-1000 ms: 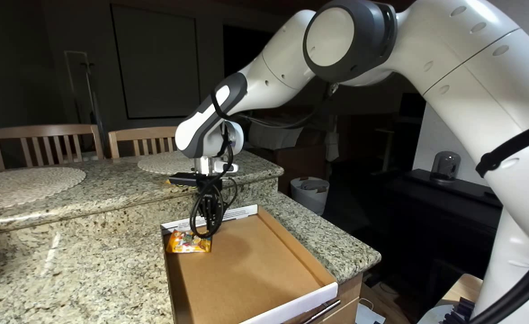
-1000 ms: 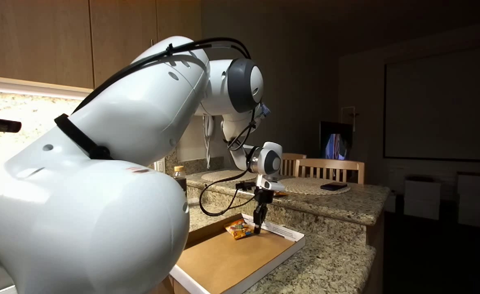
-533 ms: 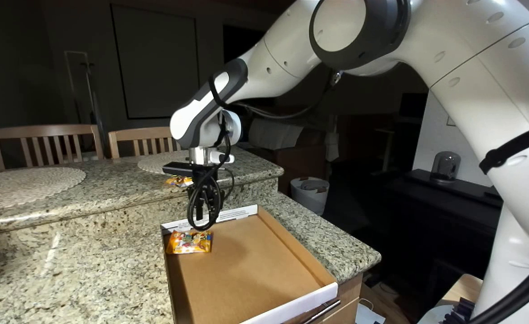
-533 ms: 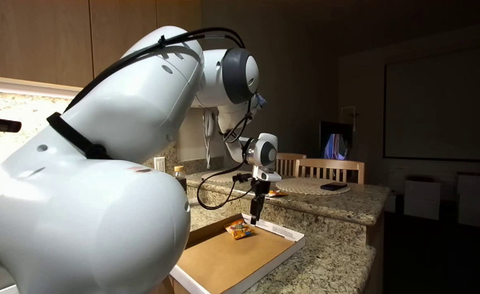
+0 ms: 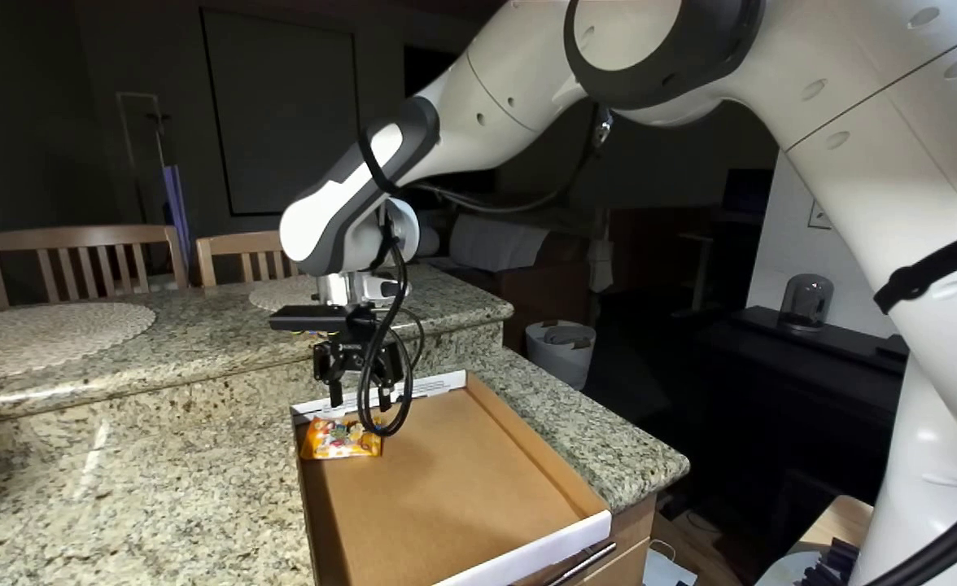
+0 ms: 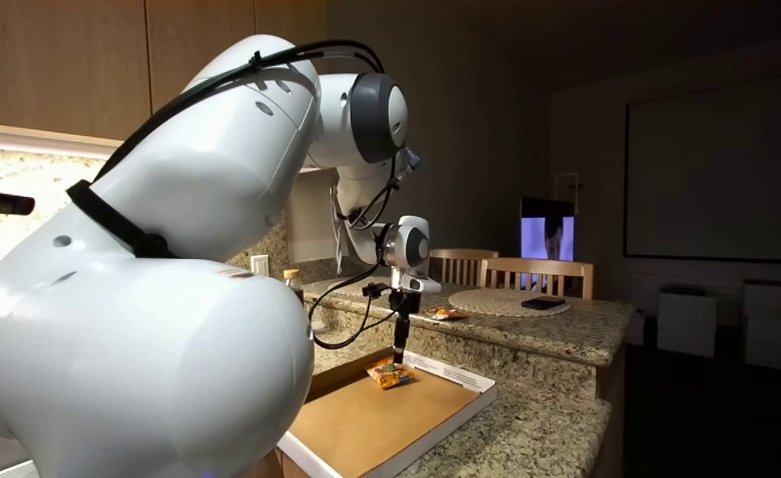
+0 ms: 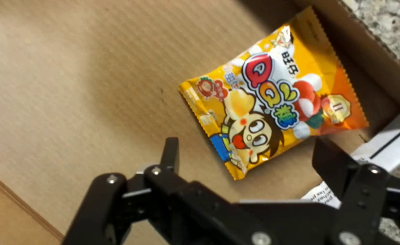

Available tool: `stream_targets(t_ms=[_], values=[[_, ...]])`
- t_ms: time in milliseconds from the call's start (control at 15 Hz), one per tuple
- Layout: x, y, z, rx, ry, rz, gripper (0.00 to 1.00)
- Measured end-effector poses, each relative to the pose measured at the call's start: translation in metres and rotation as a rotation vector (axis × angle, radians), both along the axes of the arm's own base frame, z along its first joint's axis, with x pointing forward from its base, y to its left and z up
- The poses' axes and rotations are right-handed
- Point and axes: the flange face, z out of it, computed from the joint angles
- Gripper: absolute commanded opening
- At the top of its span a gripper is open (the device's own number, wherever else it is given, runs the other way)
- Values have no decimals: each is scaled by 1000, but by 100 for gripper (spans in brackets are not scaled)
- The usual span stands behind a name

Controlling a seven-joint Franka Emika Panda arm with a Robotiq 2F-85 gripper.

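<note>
A yellow-orange candy packet [image 7: 271, 88] with a cartoon face lies flat in a corner of a shallow cardboard box [image 7: 50, 85]. Both exterior views show the packet [image 5: 336, 440] [image 6: 388, 375] near the box's printed white wall. My black gripper [image 7: 247, 140] is spread wide with nothing between its fingers. From the wrist camera, the packet's lower corner appears between the fingertips, and the rest extends beyond them. In an exterior view the gripper [image 5: 360, 404] hangs pointing down above the packet, apart from it. A loop of cable partly covers one finger there.
Behind the box rises a granite ledge [image 6: 517, 338]. On it lie another orange packet [image 6: 440, 313], a woven placemat [image 6: 477, 302] and a dark flat object [image 6: 543, 303]. A bottle [image 6: 292, 277] stands near the arm, and wooden chairs [image 5: 88, 256] are behind the ledge.
The gripper has opened from nearly closed. It has lifted away from the box floor and shifted leftward in both exterior views, now over the packet. The packet in the box has stayed put.
</note>
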Motion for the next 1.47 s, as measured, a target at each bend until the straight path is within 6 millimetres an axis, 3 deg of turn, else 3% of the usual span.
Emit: stream_targets(t_ms=[600,1133,1467], values=[[-9,29,-1,-50,-56,114,100],[13,36,-6,-89,-89,179,100],[16,56,-16,-93,-74,265,100]])
